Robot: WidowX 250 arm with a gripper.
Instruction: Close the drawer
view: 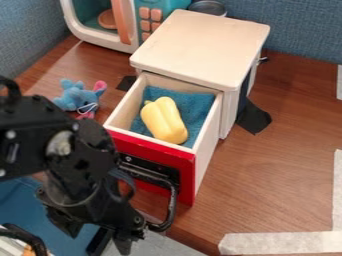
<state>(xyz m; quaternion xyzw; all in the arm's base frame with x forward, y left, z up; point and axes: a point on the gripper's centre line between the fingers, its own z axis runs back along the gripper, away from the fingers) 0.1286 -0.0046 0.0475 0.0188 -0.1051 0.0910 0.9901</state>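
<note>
While the drawer gapes, the claw hangs parted near its handle.

On the table, a cabinet stands with its drawer out in front. In the drawer lies a cloth, and on the cloth a pepper. A stuffed toy lies left of the drawer. A toy microwave stands behind and left of the cabinet, and a container just behind it. Tape runs along the table at the near right.
</note>
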